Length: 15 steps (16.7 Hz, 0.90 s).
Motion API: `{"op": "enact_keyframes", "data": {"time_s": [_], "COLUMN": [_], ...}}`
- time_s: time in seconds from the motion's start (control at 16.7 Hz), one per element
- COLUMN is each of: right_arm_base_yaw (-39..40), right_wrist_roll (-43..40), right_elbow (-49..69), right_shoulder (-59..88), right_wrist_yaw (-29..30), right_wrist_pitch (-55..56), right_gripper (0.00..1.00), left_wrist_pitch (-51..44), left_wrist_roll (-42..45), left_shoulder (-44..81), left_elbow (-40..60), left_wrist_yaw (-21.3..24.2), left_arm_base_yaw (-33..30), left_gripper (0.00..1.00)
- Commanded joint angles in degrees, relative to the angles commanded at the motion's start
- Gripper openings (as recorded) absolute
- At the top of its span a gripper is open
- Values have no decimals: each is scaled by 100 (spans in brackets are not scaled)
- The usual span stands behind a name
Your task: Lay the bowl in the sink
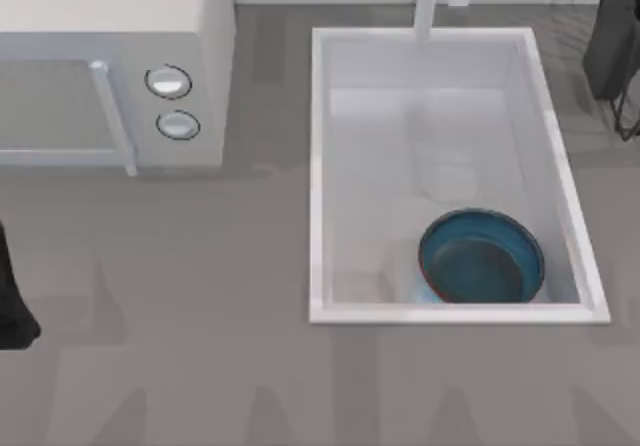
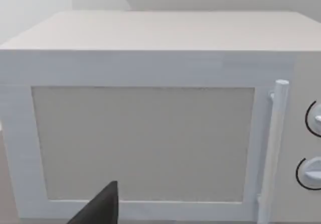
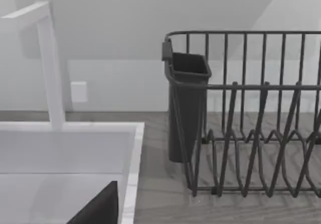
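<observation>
The teal-blue bowl [image 1: 482, 258] rests upright on the floor of the white sink [image 1: 320, 176], in its near right corner, with no gripper touching it. My left arm is parked at the left edge of the table, where a dark part of the left gripper [image 1: 12, 301] shows, far from the sink. In the left wrist view a dark piece of that gripper [image 2: 100, 209] points at the microwave. A dark piece of my right gripper [image 3: 100, 206] shows in the right wrist view, at its bottom edge.
A white microwave [image 1: 110, 76] with two round knobs stands at the back left. A dark wire dish rack [image 1: 612, 41] with a cutlery cup [image 3: 185, 103] stands right of the sink. The white faucet [image 1: 428, 1] rises at the sink's far edge. Grey counter stretches along the front.
</observation>
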Motion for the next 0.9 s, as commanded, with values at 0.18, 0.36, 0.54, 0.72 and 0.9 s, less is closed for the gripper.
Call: {"op": "enact_keyframes", "data": {"time_s": [0.18, 0.36, 0.54, 0.72, 0.9], "right_arm_base_yaw": [12, 102, 244, 419, 619], "right_wrist_roll": [7, 85, 275, 574, 925], "right_elbow": [49, 495, 1334, 2492, 3824], "right_shoulder": [57, 596, 1685, 3246, 5077], "right_wrist_yaw": [0, 6, 28, 47, 39], "right_wrist_pitch": [-46, -431, -1063, -1809, -2571], "right_gripper": [100, 100, 100, 100, 100], "left_wrist_pitch": [0, 0, 0, 0, 0], "left_wrist_roll": [0, 0, 0, 0, 0], "left_shoulder": [0, 0, 0, 0, 0], "left_elbow": [0, 0, 0, 0, 0], "left_wrist_yaw": [0, 0, 0, 0, 0], "left_arm_base_yaw": [0, 0, 0, 0, 0], "left_gripper": [100, 100, 100, 100, 100]}}
